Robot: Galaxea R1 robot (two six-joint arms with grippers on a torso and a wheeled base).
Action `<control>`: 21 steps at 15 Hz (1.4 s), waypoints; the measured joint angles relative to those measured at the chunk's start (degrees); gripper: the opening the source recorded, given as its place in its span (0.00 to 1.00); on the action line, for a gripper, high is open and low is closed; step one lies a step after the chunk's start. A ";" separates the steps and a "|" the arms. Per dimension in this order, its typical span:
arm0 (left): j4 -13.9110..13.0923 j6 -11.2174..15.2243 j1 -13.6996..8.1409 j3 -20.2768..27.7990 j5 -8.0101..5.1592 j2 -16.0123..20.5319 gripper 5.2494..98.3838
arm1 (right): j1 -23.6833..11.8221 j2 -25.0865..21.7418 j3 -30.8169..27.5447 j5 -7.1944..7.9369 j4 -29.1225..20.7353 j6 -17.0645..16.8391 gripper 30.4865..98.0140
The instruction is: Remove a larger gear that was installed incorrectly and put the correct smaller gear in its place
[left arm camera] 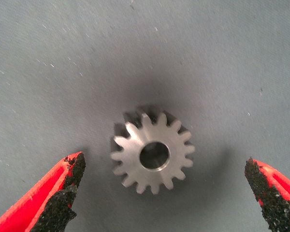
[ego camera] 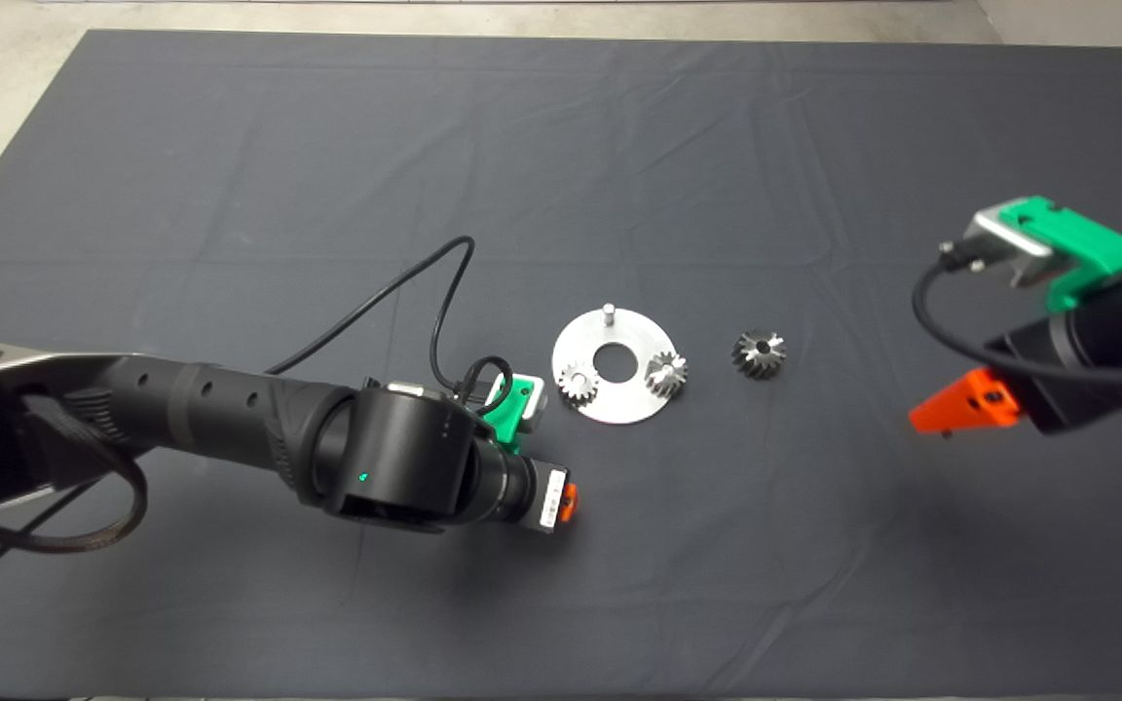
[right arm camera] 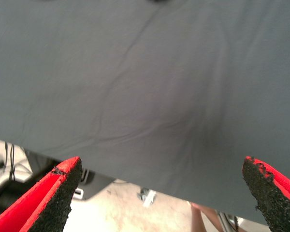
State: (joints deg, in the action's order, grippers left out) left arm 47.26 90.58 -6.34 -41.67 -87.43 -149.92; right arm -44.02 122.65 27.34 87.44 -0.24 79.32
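Two gears (ego camera: 579,383) seemingly on disc (ego camera: 619,404); larger gear (ego camera: 758,353) on mat (ego camera: 561,146).

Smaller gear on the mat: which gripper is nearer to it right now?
Left. The left gripper hangs right above the smaller gear, fingers open on either side of it. The right gripper is off at the mat's right side, open.

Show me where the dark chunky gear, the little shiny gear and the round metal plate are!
larger gear (ego camera: 758,353), head view, on its toothed top.
smaller gear (left arm camera: 152,153), left wrist view, on its flat face beside the hole.
round metal plate (ego camera: 624,401), head view, on its bare lower part.
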 measured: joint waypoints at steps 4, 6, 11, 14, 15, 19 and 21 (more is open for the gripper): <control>0.23 -0.01 0.00 0.00 0.13 -0.16 0.82 | -0.16 -2.06 -1.63 0.43 -0.79 -0.05 0.85; 0.55 -0.01 0.00 -0.02 0.09 -0.11 0.80 | -0.29 -2.06 -1.68 0.39 -0.83 -0.16 0.85; 1.15 -0.21 0.66 -1.66 0.02 -0.24 0.74 | -0.29 -2.22 -1.68 0.32 -0.85 -0.20 0.85; 1.50 -0.26 1.24 -2.51 -0.11 -0.49 0.70 | -0.29 -2.21 -1.66 0.27 -0.85 -0.39 0.85; 1.55 -0.28 1.24 -2.57 -0.33 -0.60 0.70 | -0.30 -2.20 -1.66 0.27 -0.85 -0.41 0.85; 1.55 -0.48 1.24 -2.76 -0.71 -0.63 0.65 | -1.26 -2.22 -1.63 0.27 -0.85 -0.41 0.85; 1.55 -0.91 1.24 -2.82 -1.07 -0.72 0.61 | -1.27 -2.22 -1.63 0.27 -0.85 -0.41 0.85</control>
State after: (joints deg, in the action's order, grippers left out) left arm 48.81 89.66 -5.10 -44.48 -88.50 -150.64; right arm -45.29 120.43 25.71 87.71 -1.10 78.91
